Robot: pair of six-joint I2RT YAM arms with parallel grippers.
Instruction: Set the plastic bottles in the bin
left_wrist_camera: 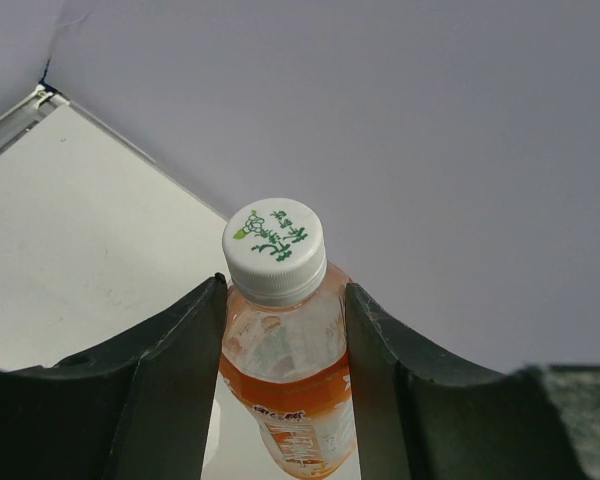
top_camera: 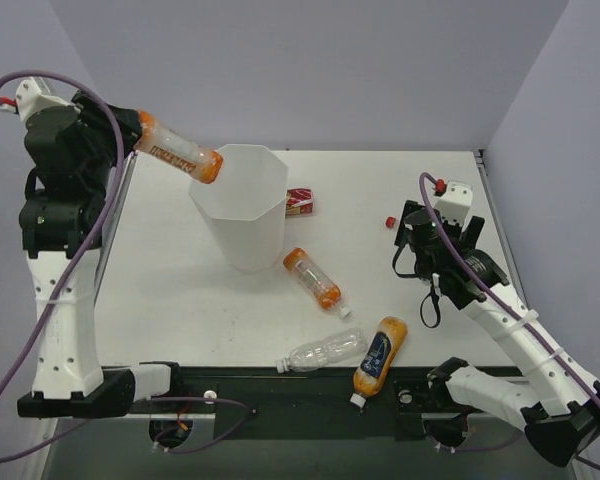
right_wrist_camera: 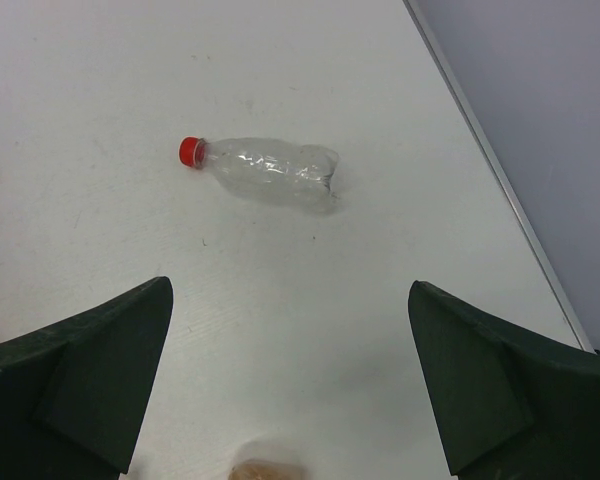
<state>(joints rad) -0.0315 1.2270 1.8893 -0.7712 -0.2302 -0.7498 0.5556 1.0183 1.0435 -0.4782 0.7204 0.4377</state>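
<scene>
My left gripper (top_camera: 140,135) is raised and shut on a clear bottle with an orange label (top_camera: 180,152). The bottle's far end pokes over the far-left rim of the white octagonal bin (top_camera: 242,215). In the left wrist view the fingers (left_wrist_camera: 180,350) clamp the bottle (left_wrist_camera: 285,350) below its white cap. On the table lie another orange-labelled bottle (top_camera: 312,278), an all-clear bottle (top_camera: 325,350) and an orange bottle with a dark blue label (top_camera: 380,355). My right gripper (top_camera: 420,240) is open and empty (right_wrist_camera: 290,290), well above the table at the right.
A small red box (top_camera: 300,202) lies right behind the bin. A crushed clear bottle with a red cap (right_wrist_camera: 265,172) lies ahead of my right gripper; only its cap (top_camera: 390,221) shows from above. The table's right edge (right_wrist_camera: 500,180) is close.
</scene>
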